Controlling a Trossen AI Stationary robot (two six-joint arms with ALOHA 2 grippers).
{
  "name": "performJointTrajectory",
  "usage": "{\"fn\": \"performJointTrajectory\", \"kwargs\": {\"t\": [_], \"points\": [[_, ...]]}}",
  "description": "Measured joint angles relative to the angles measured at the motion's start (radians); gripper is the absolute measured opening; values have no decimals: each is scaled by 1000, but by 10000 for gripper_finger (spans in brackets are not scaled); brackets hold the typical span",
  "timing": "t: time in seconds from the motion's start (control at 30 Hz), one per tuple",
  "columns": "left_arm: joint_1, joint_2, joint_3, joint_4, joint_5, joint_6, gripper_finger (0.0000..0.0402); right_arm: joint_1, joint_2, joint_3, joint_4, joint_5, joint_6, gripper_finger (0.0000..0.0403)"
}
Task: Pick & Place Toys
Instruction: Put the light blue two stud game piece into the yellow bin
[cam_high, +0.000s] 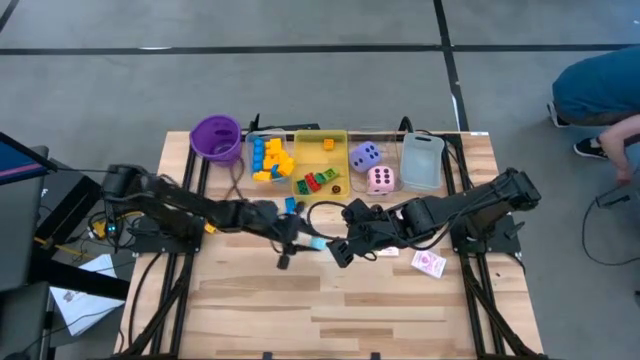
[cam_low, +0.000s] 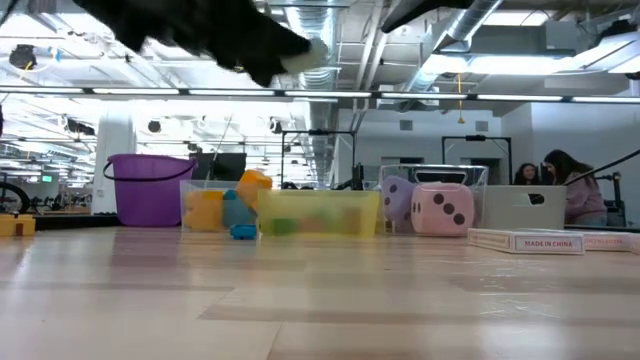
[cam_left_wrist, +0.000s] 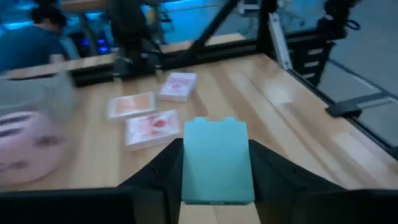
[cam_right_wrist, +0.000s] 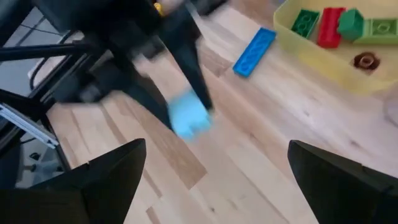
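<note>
Wooden table (cam_high: 330, 300) — the left gripper (cam_high: 312, 243) pinches a light blue block (cam_left_wrist: 217, 160). Just beside it, the right gripper (cam_high: 338, 250) gapes wide — cards (cam_high: 428, 263) behind it.

Both arms are basically matte black all over: chunky jointed links with rounded housings at the joints. The left arm (cam_high: 170, 205) has a yellow toy block on the table beneath it, plus loose black cables trailing off its base by the tabletop's left edge. The right arm (cam_high: 470, 205) is the same build, dark and blocky, with black cabling looping near its base. The left tool (cam_left_wrist: 214, 180) has two flat, dark, wedge-shaped fingers. The right tool (cam_right_wrist: 214, 180) has the same plain black tapered fingers, no markings I can make out.
</note>
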Motion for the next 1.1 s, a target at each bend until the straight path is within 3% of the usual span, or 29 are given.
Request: {"fn": "performJointTrajectory", "kwargs": {"t": [0.27,0.47,0.6,0.83,1.1], "points": [[12,-300,-6,-297,-179,1,141,-17,0,0,0,17,-79,384],[48,-366,-5,-345,-349,5,139,-56,0,0,41,17,-159,384],[124,-301,-7,-233,-390,13,142,-80,0,0,77,15,-191,384],[320,-45,5,62,-348,66,143,-95,0,0,90,7,-198,384],[486,113,62,70,-323,-230,189,-66,0,0,105,1,-197,384]]}}
